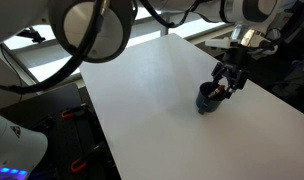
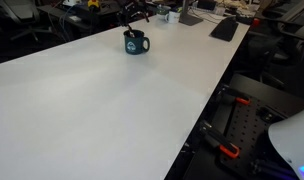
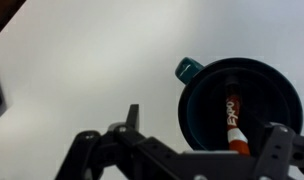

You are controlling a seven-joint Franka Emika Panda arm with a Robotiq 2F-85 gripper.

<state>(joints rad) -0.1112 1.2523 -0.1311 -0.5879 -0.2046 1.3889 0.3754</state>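
A dark teal mug [image 3: 237, 100] with a handle stands on the white table [image 3: 92, 70]; it also shows in both exterior views, mug [image 1: 207, 98] and mug [image 2: 136, 42]. Inside it lies a red Expo marker [image 3: 233, 122], leaning against the wall. My gripper [image 3: 197, 135] hovers right above the mug with its fingers spread wide and nothing between them. In an exterior view the gripper [image 1: 228, 84] hangs just over the mug's rim.
The white table [image 1: 142, 100] stretches wide around the mug. A keyboard [image 2: 224, 28] and desk clutter lie at the far end. Dark chairs and equipment stand beyond the table edges.
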